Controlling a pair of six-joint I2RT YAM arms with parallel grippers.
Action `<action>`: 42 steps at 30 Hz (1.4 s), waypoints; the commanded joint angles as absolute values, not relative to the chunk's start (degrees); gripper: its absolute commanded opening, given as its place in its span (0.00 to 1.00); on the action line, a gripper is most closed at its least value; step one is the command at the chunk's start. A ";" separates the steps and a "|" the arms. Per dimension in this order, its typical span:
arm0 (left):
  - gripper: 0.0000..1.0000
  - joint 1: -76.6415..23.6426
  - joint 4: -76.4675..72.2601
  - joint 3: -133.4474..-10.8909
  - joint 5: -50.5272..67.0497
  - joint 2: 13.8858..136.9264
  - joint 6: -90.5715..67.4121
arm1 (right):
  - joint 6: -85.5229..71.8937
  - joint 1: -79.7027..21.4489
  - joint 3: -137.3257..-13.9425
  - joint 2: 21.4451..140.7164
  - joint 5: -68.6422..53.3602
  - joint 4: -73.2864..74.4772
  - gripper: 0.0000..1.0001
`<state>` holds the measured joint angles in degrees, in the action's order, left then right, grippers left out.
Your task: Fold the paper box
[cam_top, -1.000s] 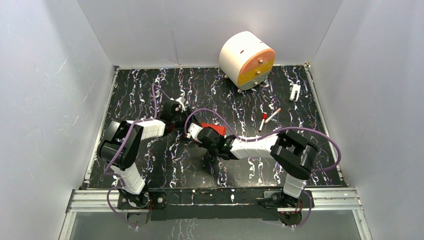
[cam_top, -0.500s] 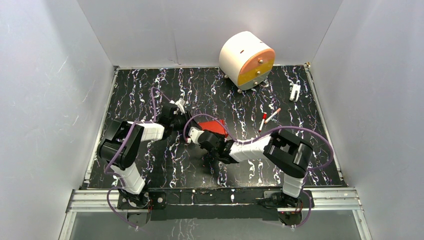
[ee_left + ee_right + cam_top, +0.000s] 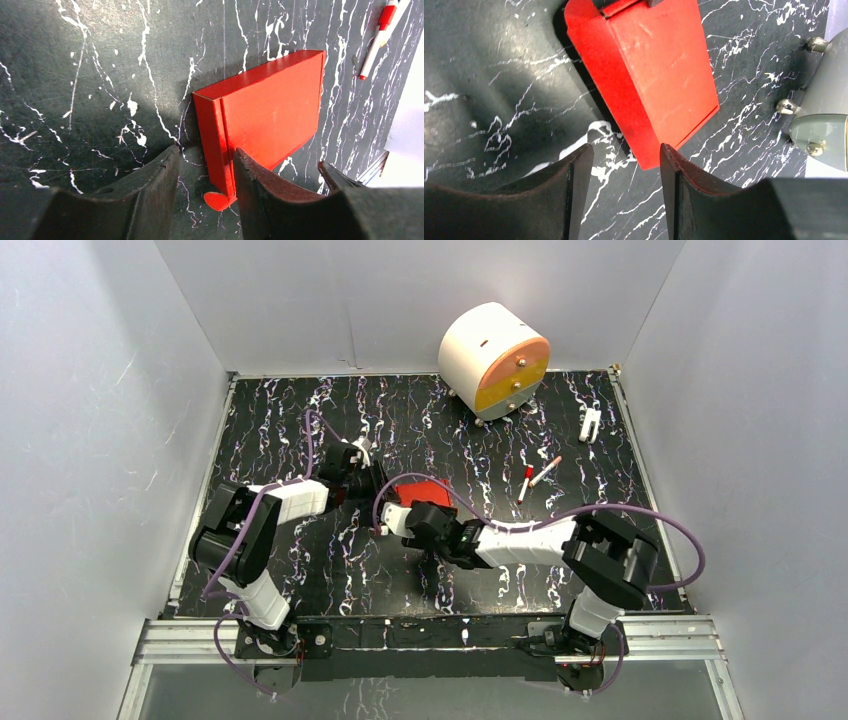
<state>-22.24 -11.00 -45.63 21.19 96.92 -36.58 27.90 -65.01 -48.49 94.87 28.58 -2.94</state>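
Note:
The paper box (image 3: 424,488) is a bright red, flat rectangular box lying on the black marbled table (image 3: 300,420). My left gripper (image 3: 374,480) is at its left end. In the left wrist view that gripper (image 3: 205,161) is open, with the box's (image 3: 272,110) narrow side wall and a small round tab between its fingers; the right finger rests at the box's top face and the left finger stands apart. My right gripper (image 3: 410,508) is at the box's near side. In the right wrist view it (image 3: 624,156) is open, and the near corner of the box (image 3: 654,75) pokes in beside its right finger.
A white-and-orange drum (image 3: 493,360) stands at the back right, its feet showing in the right wrist view (image 3: 819,120). Two red-capped pens (image 3: 535,478) lie right of the box, both showing in the left wrist view (image 3: 382,30). A small white clip (image 3: 590,424) lies far right.
The right gripper has opened and its elbow has swung to the right. The box now lies flat, slightly farther back. The left gripper drew back, then returned to the box's left end.

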 commanded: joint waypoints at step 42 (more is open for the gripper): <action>0.45 -21.68 -4.29 -48.14 23.54 88.86 -35.52 | 45.17 -64.59 -47.53 94.53 19.93 -10.43 0.00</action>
